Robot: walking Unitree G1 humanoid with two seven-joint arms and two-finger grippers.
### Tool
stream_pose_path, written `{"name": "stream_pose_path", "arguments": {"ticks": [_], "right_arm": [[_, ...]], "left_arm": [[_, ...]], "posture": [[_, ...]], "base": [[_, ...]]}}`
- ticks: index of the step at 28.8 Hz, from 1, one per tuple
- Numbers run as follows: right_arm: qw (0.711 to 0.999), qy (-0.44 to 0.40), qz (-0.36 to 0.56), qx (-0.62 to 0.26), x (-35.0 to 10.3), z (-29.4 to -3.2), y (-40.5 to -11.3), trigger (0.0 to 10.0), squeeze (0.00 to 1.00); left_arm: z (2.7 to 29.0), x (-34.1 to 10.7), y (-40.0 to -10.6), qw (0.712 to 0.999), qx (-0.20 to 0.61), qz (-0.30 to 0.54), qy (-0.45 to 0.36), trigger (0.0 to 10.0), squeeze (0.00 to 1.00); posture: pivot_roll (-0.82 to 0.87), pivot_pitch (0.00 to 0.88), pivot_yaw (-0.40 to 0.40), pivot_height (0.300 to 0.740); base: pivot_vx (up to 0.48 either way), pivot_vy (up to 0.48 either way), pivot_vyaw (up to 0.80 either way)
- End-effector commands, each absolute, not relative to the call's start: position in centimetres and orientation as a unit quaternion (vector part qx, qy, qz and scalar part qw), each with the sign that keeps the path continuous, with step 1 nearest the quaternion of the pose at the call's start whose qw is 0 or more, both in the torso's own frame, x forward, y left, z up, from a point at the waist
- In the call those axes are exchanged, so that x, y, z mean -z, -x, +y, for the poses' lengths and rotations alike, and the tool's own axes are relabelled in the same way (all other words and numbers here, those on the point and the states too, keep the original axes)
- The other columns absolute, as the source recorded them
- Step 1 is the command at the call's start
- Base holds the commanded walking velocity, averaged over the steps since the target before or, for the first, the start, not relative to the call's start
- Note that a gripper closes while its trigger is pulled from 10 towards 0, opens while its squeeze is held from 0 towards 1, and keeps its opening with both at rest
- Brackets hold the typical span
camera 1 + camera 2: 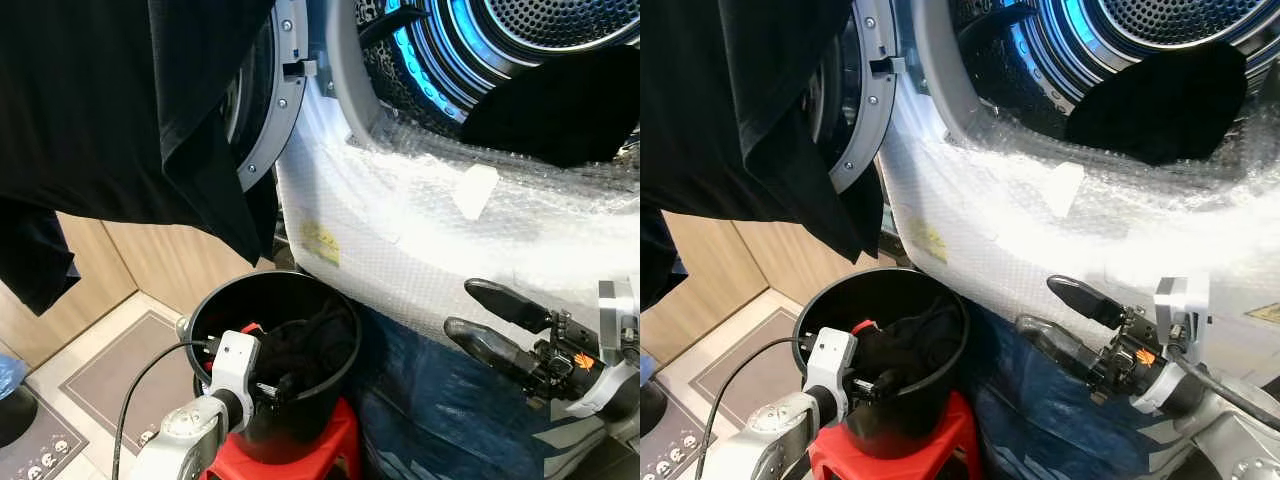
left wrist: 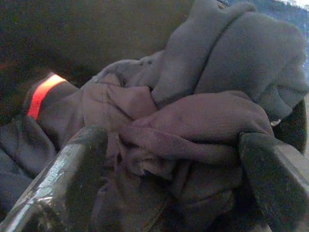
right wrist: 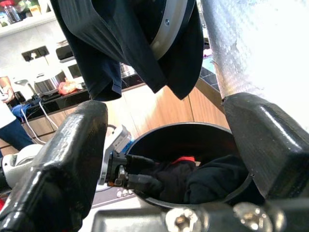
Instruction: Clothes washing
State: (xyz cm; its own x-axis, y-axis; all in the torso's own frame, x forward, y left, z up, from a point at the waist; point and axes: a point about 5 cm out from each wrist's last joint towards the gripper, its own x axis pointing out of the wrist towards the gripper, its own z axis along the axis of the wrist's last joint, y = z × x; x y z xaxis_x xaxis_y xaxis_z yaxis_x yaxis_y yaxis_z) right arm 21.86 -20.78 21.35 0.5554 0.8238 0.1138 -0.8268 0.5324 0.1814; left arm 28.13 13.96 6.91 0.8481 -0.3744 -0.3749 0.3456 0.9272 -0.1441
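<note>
A black bucket (image 1: 325, 375) stood on a red stool (image 1: 320, 450) in front of the washing machine (image 1: 450, 230), whose front was wrapped in bubble wrap. The bucket held a heap of dark clothes (image 1: 315, 345), crumpled and folded over one another, with a flash of red showing among them. In the left wrist view the fabric (image 2: 193, 125) looked soft and purplish-black, bunched in thick folds.

The left gripper (image 1: 275, 385) reached into the bucket, its fingers (image 2: 72, 169) spread to either side of a fold of the cloth, not pinching it.

The right gripper (image 1: 490, 318) hung beside the machine's front, to the right of the bucket, its two fingers apart and holding nothing.

Inside the drum (image 1: 540, 30), lit blue, a dark garment (image 1: 555, 105) lay at the opening's lower edge. A black shirt (image 1: 120, 110) hung draped over the open door (image 1: 265, 100), above the bucket.
</note>
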Motion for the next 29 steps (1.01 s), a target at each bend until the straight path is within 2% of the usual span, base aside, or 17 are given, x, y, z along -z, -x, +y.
{"name": "stream_pose_path", "arguments": {"ticks": [1,7,8,9,10,11,12,29], "right_arm": [[0.875,-0.094,-0.014,-0.474,-22.1,-20.8,-21.4,10.0,0.00],[0.874,-0.092,-0.014,-0.476,-22.6,-20.8,-21.2,10.0,0.00],[0.874,-0.092,-0.014,-0.476,-22.7,-20.8,-21.2,10.0,0.00],[0.874,-0.090,-0.014,-0.477,-22.8,-20.8,-21.1,10.0,0.00],[0.873,-0.089,-0.014,-0.479,-23.0,-20.9,-21.0,10.0,0.00],[0.873,-0.089,-0.014,-0.479,-23.0,-20.9,-21.0,10.0,0.00],[0.873,-0.087,-0.014,-0.479,-23.1,-20.9,-20.9,10.0,0.00],[0.873,-0.073,-0.018,-0.482,-24.6,-21.2,-20.3,10.0,0.00]], "left_arm": [[15.1,-7.0,-28.5,0.963,0.172,0.205,0.030,10.0,0.00],[15.8,-6.9,-28.9,0.960,0.170,0.213,0.055,10.0,0.00],[15.8,-6.9,-29.0,0.960,0.172,0.213,0.060,8.7,0.00],[15.9,-6.9,-29.1,0.959,0.176,0.212,0.063,6.4,0.00],[16.1,-6.9,-29.1,0.957,0.178,0.218,0.066,3.6,0.00],[16.1,-6.9,-29.1,0.957,0.178,0.218,0.066,3.6,0.00],[16.1,-6.8,-29.1,0.957,0.182,0.218,0.064,0.0,0.00],[15.7,-6.4,-29.0,0.940,0.229,0.241,0.074,0.0,0.00]], "posture": [[-0.14,0.124,0.027,0.740],[-0.15,0.145,0.014,0.740],[-0.15,0.152,0.008,0.740],[-0.15,0.152,0.008,0.740],[-0.16,0.159,0.003,0.740],[-0.16,0.159,0.003,0.740],[-0.16,0.159,0.003,0.740],[-0.19,0.179,-0.013,0.740]], "base": [[0.000,0.000,0.00],[0.000,0.000,0.00],[0.000,0.000,0.00],[0.000,0.000,0.00],[0.000,0.000,0.00],[0.000,0.000,0.00],[0.000,0.000,0.00],[0.000,0.000,0.00]]}}
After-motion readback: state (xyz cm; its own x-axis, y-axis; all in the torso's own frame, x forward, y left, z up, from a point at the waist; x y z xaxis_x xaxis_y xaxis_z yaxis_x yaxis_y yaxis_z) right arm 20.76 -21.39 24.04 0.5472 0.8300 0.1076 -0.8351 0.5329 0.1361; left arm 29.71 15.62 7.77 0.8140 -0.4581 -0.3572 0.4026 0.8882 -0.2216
